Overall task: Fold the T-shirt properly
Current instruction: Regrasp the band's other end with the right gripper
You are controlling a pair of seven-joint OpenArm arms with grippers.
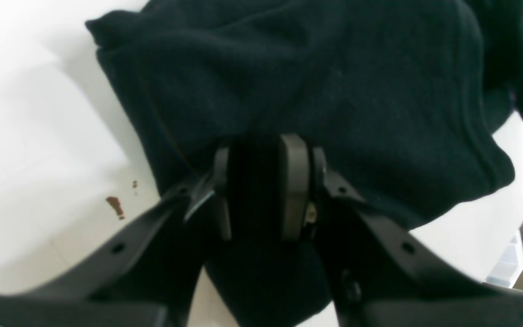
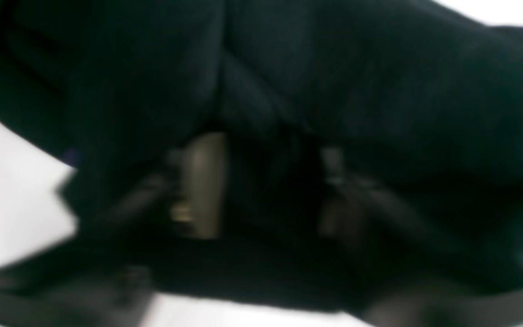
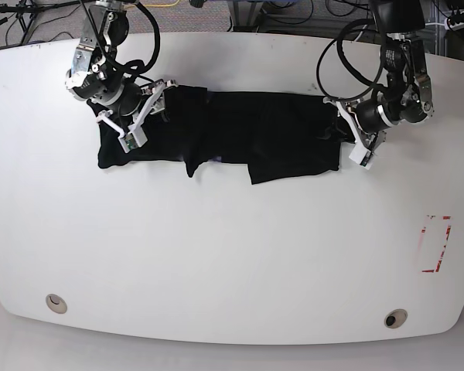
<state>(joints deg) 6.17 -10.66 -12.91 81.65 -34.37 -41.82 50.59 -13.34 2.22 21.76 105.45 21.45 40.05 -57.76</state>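
the t-shirt [image 3: 247,131] lies as a long black band across the far half of the white bench [image 3: 232,255], wrinkled, with flaps hanging toward the near side. the left hand [image 1: 261,181] pinches a fold of cloth at the band's right end. the right hand [image 2: 261,181] sits at the left end, cloth between its fingers; too blurred to tell its grip.

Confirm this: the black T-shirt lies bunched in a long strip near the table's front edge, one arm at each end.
Not quite. The T-shirt lies near the table's far edge, as the base view shows. It is a long bunched strip with an arm at each end.
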